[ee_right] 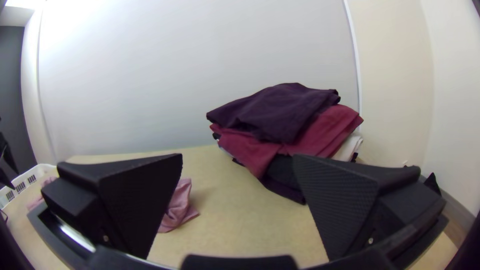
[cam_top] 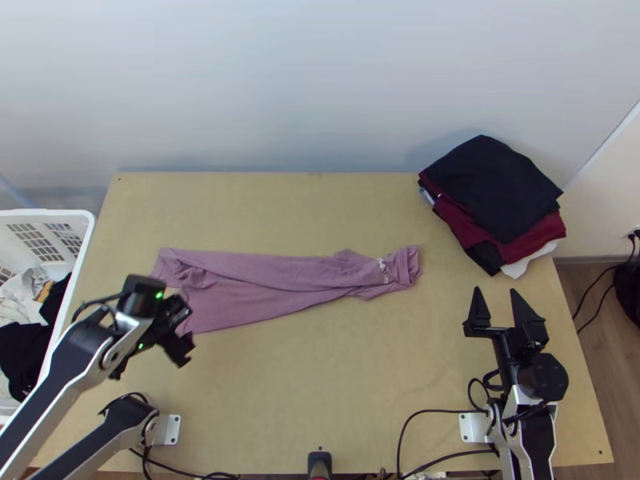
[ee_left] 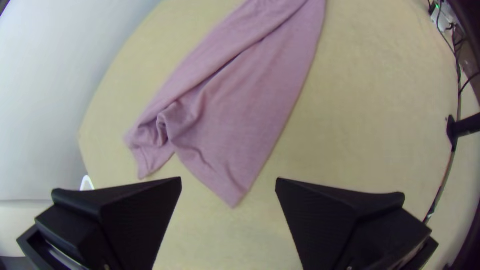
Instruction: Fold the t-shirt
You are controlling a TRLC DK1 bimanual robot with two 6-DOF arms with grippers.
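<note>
A mauve t-shirt lies across the table as a long, uneven strip, bunched at its right end and wider with loose creases at its left. My left gripper is at the shirt's left end in the top view. The left wrist view has that gripper open, the shirt's corner beyond the gap between its fingers. My right gripper stands open over the table's right side, away from the shirt. In the right wrist view, the right gripper has its fingers wide apart, with the shirt's bunched end partly behind one.
A stack of folded dark, maroon and white clothes sits at the table's back right corner. A white basket holding clothes stands off the left edge. Bare table lies in front of the shirt, with cables along the near edge.
</note>
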